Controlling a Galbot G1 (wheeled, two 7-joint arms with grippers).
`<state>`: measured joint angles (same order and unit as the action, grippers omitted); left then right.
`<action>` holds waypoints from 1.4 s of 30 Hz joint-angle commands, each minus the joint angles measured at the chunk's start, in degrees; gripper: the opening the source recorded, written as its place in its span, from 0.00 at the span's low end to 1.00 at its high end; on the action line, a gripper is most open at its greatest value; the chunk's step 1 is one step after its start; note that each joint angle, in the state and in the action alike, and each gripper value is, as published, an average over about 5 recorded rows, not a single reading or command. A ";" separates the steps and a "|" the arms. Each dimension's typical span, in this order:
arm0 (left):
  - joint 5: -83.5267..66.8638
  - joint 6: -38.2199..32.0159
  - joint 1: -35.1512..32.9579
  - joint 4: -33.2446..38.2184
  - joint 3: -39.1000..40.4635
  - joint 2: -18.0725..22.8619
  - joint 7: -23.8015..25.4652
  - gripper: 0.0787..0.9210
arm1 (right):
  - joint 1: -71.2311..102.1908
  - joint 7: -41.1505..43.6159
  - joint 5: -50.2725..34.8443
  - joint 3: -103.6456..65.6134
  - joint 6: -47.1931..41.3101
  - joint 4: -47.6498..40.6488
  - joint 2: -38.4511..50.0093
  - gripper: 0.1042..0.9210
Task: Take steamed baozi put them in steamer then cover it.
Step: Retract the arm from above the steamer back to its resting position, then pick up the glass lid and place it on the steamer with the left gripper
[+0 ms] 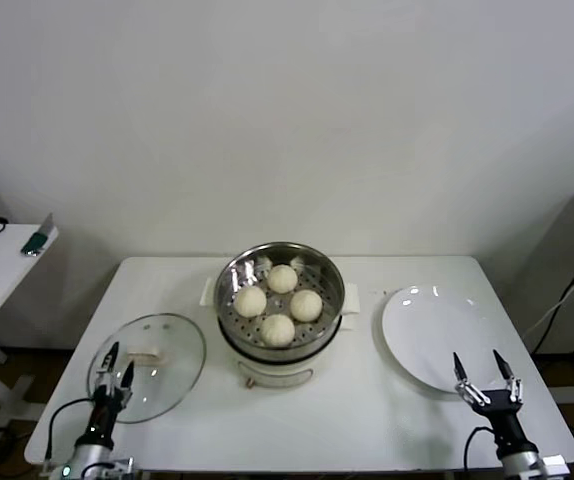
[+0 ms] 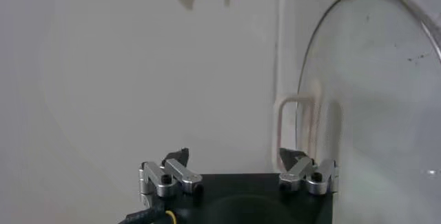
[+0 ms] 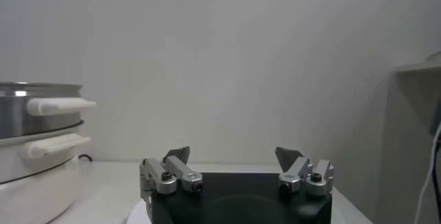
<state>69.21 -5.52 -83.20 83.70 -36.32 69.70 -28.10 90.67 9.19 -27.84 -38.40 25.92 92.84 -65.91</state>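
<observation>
**Buns loaded, lid still off**

You saw all four steamed baozi (image 1: 278,303) seated on the perforated tray of the steamer (image 1: 281,355) at mid-bench (image 1: 367,420). Loading looked complete; covering remained. The cover (image 1: 172,355) lay flat on the bench to the steamer's left, its handle up. Your left tool (image 1: 115,362) hovered over the cover's near edge, fingers spread, gripping nothing. Your right tool (image 1: 486,370) waited open at the near rim of the white plate (image 1: 427,330). Nothing stood between cover and steamer.

Left pincer (image 1: 113,361) and right pincer (image 1: 485,367) spread wide
</observation>
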 commanded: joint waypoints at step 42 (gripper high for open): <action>-0.11 2.89 6.17 -3.92 1.98 -0.97 2.64 0.06 | -0.77 -1.51 1.38 -0.92 -1.23 0.37 -1.18 0.88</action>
<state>67.82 -1.04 -78.24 82.16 -34.66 67.87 -24.07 89.93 8.36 -27.20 -39.17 25.42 93.07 -67.14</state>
